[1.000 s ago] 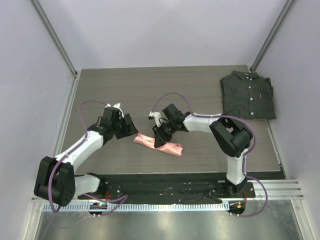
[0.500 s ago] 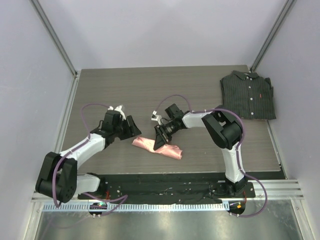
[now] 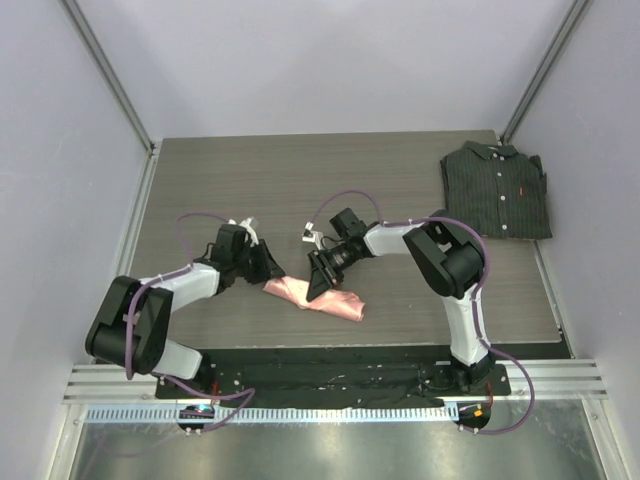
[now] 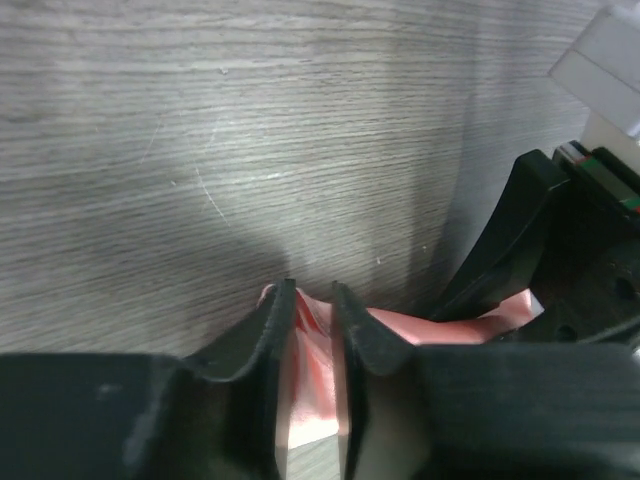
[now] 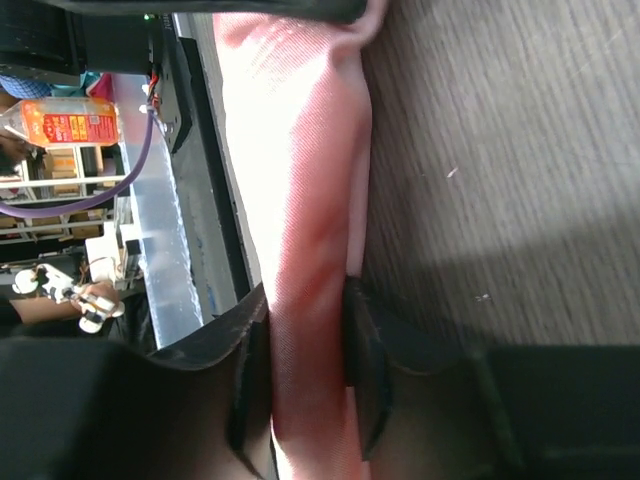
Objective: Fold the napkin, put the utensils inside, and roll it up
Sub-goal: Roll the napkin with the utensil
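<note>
**Clerk:** As the table [image 3: 300,180] stands at this count, what is entered under cloth?

**Keeper:** Item one, the napkin [image 3: 335,300]: one, salmon-pink, shiny. It is rolled into a short slanted bundle at the near middle of the table, between the two grippers.

**Clerk:** Arms and grippers?

**Keeper:** Arms: two, white and black, namely the left arm [image 3: 180,285] and the right arm [image 3: 455,265]. Grippers: two.
- The left gripper [image 4: 313,292] has its fingers drawn narrow, with pink cloth pinched in the gap at the roll's left end.
- The right gripper [image 5: 307,300] is closed across the roll near its middle, one finger pressing each side of it.

**Clerk:** Other goods?

**Keeper:** Shirt [image 3: 496,190]: one, dark, pinstriped and collared. It lies folded flat at the far right corner, well apart from the napkin.

**Clerk:** Surface and room?

**Keeper:**
- Surface: one tabletop, grey-brown wood grain, matt, with fine scratches in the left wrist view.
- Walls [image 3: 330,70]: three, pale and plain.
- Posts: two, metal, slanting up from the far corners, the left post [image 3: 110,75] and the right post [image 3: 545,70].
- Base plate [image 3: 330,375]: one, black, under both arms.
- Rail [image 3: 330,412]: one, aluminium, along the near edge.
</note>
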You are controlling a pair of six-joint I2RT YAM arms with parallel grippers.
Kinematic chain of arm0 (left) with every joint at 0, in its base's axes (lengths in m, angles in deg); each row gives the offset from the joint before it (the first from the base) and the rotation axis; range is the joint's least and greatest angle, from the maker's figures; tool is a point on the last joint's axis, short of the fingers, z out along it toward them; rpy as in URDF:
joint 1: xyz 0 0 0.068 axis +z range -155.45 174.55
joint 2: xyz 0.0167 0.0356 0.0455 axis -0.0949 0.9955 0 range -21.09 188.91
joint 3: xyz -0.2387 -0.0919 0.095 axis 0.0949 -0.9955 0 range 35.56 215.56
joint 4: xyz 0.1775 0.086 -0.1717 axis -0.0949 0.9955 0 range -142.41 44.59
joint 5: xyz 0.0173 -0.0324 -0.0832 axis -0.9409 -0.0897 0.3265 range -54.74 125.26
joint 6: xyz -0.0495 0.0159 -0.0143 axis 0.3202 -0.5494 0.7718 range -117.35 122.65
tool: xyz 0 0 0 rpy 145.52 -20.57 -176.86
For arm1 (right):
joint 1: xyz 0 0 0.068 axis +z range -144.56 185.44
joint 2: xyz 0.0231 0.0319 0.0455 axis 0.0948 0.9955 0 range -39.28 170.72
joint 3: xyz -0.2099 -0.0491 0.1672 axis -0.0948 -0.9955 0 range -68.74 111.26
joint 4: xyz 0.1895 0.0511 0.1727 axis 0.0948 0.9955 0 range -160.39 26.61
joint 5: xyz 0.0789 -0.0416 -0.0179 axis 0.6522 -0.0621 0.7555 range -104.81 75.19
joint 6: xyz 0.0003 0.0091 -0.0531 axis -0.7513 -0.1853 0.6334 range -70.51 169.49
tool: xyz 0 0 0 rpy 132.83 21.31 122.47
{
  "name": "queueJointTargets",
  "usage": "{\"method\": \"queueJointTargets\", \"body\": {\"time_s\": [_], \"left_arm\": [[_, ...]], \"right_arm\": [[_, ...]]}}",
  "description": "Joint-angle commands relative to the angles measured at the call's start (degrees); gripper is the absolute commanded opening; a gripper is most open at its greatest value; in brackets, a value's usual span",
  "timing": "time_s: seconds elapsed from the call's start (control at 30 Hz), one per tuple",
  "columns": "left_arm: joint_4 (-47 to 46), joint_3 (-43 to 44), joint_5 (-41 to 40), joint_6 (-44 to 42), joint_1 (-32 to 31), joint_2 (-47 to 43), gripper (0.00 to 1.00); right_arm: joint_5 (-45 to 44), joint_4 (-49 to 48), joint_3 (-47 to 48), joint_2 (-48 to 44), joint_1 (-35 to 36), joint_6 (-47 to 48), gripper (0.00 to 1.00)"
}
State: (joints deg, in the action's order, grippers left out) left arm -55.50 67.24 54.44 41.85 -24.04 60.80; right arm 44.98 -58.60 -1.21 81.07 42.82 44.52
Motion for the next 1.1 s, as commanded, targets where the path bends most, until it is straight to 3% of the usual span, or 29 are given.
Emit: {"method": "queueJointTargets", "body": {"time_s": [0.0,0.1,0.37,0.6,1.07], "left_arm": [[-4.82,-0.3,2.88,0.7,0.31,1.43,0.09],[-4.64,-0.22,2.35,0.35,0.22,1.78,0.0],[-5.6,0.31,1.21,-0.26,0.31,2.75,0.0],[-5.7,2.86,-0.55,-1.93,0.31,4.07,0.0],[-4.82,5.23,-1.51,-2.64,0.31,5.3,0.0]], "right_arm": [[-11.53,2.8,-1.08,-0.64,0.49,1.63,0.43],[-13.47,2.97,-1.26,-3.71,0.41,0.85,0.53],[-21.8,4.38,-2.31,-13.82,0.58,0.49,0.61],[-32.54,1.83,-5.3,-21.83,2.95,-1.0,0.58],[-45.45,4.73,-4.86,-22.97,11.65,-5.57,0.59]]}}
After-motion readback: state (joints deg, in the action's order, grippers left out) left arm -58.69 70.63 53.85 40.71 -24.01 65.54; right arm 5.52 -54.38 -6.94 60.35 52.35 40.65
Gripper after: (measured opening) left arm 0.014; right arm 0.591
